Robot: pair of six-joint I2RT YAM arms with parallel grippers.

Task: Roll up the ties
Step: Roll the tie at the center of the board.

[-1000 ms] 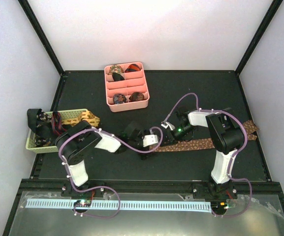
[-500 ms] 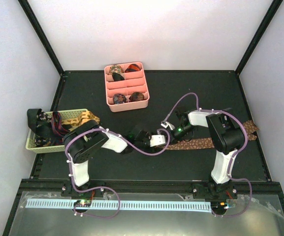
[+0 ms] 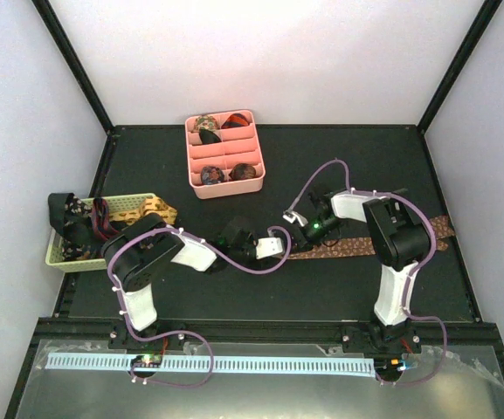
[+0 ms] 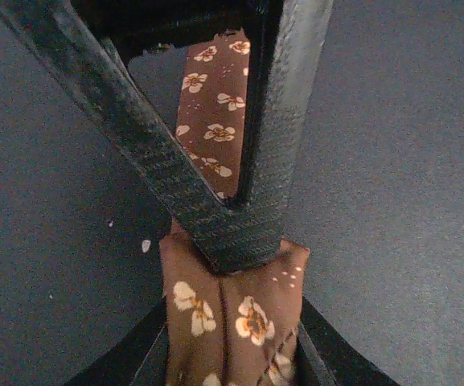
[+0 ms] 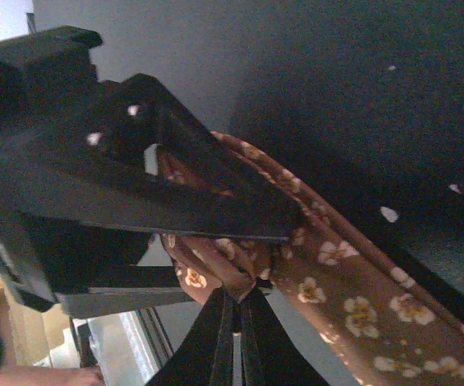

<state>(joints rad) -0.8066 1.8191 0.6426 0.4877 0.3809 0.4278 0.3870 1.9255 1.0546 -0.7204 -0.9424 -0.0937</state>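
A brown floral fabric necktie (image 4: 211,104) lies stretched out on a dark tabletop (image 3: 339,166), and both grippers meet at one end of it. The left gripper (image 4: 236,244) has its two ribbed black fingers standing apart, one on each side of a thick fold of the necktie. The flat strip runs away beyond those fingers, and the doubled-over end bulges between them. The right gripper (image 5: 236,301) comes in from the opposite side, jaws pressed tight together on a thin edge of the same fold, just under the left fingers. The rest of the necktie trails away past the right jaws.

Well beyond both sets of jaws stands a pink divided plastic tray (image 3: 194,157) with small rolled ties (image 3: 212,175) in some compartments. Out past the left arm, a pale woven basket (image 3: 138,202) holds more ties.

This looks like the very start of a roll, with only the first fold made. The next move likely calls for turning that fold over onto the flat strip, one gripper pinching while the other regrips, with the edges kept aligned so the roll does not skew or spring open.
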